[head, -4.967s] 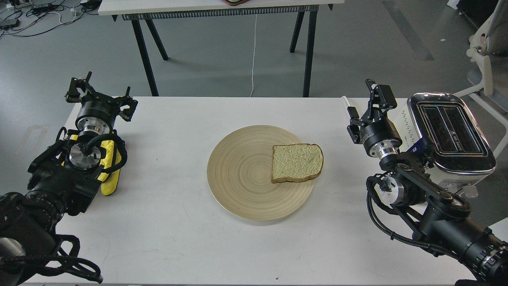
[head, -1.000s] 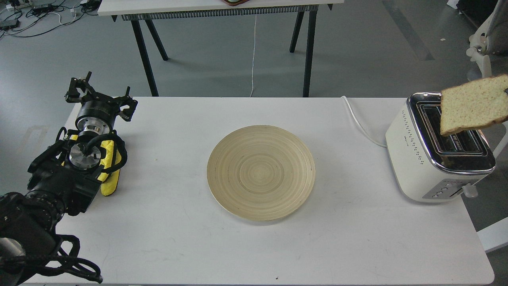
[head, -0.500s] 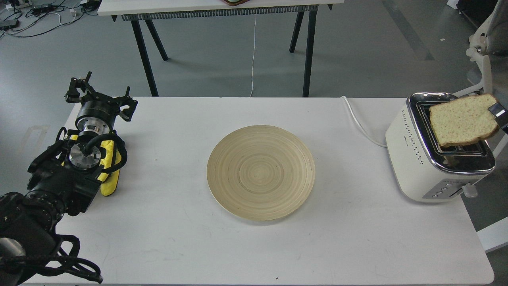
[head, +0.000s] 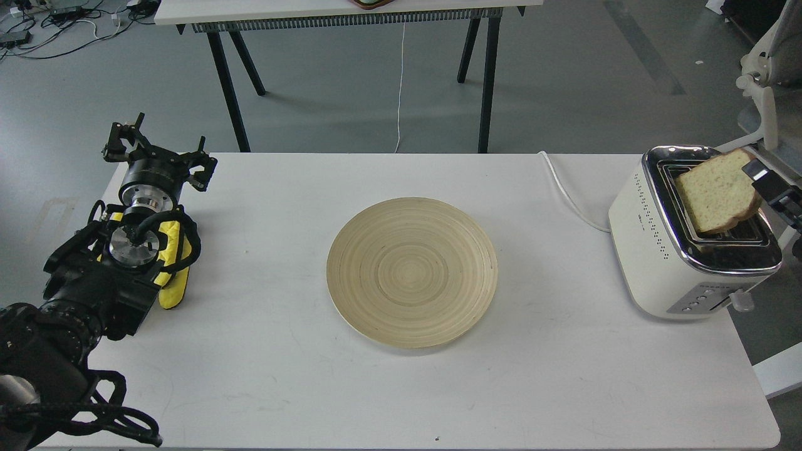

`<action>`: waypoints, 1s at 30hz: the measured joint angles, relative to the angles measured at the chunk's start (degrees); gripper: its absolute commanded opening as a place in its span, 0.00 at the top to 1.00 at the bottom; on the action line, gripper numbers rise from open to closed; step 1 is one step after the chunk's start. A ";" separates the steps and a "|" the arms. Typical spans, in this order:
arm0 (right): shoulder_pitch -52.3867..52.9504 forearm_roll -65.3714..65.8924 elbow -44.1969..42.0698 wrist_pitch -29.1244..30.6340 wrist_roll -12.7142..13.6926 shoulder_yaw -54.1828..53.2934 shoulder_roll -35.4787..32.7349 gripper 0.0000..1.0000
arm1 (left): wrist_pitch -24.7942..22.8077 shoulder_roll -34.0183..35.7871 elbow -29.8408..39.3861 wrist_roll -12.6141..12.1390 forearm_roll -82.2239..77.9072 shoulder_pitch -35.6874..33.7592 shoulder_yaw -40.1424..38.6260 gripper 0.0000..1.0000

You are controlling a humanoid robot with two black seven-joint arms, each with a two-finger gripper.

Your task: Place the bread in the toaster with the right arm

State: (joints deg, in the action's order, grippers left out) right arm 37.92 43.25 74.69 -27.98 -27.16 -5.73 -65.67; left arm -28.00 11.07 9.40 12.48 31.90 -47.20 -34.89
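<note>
A: Where was the bread (head: 714,199)?

B: Over the toaster (head: 680,247), tilted, lower edge dipping into the slot nearer the plate side. Most of the slice stood above the chrome top. Not seated yet.

A: Right gripper (head: 759,181)?

B: Only partly in frame at the right edge. Black fingers sat at the slice's upper right crust corner and looked pinched on it; the slice hung tilted with nothing else propping it, so I judged it clamped on the bread. How wide the jaws stood, couldn't tell.

A: Left gripper (head: 128,139)?

B: Parked at the table's (head: 282,351) left edge, holding nothing. Fingers wide apart.

A: Handling?

B: Light, soft, porous crumb, darker crust. Judged it floppy and easy to crush or tear. Crust edge was the sensible hold, stiffer than the middle. A corner pinch lets it swing, so it could catch on the slot rim.

A: Materials?

B: Toaster cream-white, rounded box, shiny chrome top, dotted holes on the side, buttons on the near end, white cord (head: 567,188) running back. Round wooden plate (head: 376,307), ringed grain, empty, mid-table. Table matte white. Yellow padding (head: 172,282) on the left arm.
</note>
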 measured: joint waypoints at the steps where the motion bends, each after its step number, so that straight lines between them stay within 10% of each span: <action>1: 0.02 0.00 0.01 0.00 0.00 -0.33 0.01 0.47 | 0.00 0.00 0.00 0.00 0.00 0.00 0.00 0.00; 6: 0.05 -0.15 0.08 0.00 0.01 -2.66 0.10 0.42 | 0.00 0.00 0.00 0.00 0.00 0.00 0.00 0.00; 10: 0.05 -0.66 1.02 -0.01 0.16 -6.84 1.34 0.02 | 0.00 0.00 0.00 0.00 0.00 0.00 0.00 0.00; 22: -0.10 -15.41 4.19 1.36 0.63 -20.48 22.11 0.01 | 0.00 0.00 0.00 0.00 0.00 0.00 0.00 0.00; 30: -0.22 -20.70 -16.54 21.69 -0.09 -29.40 44.20 0.01 | 0.00 0.00 0.00 0.00 0.00 0.00 0.00 0.00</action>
State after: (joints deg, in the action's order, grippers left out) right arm 37.69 22.55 58.15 -6.29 -27.25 -35.13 -21.47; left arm -28.00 11.07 9.40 12.48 31.90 -47.20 -34.89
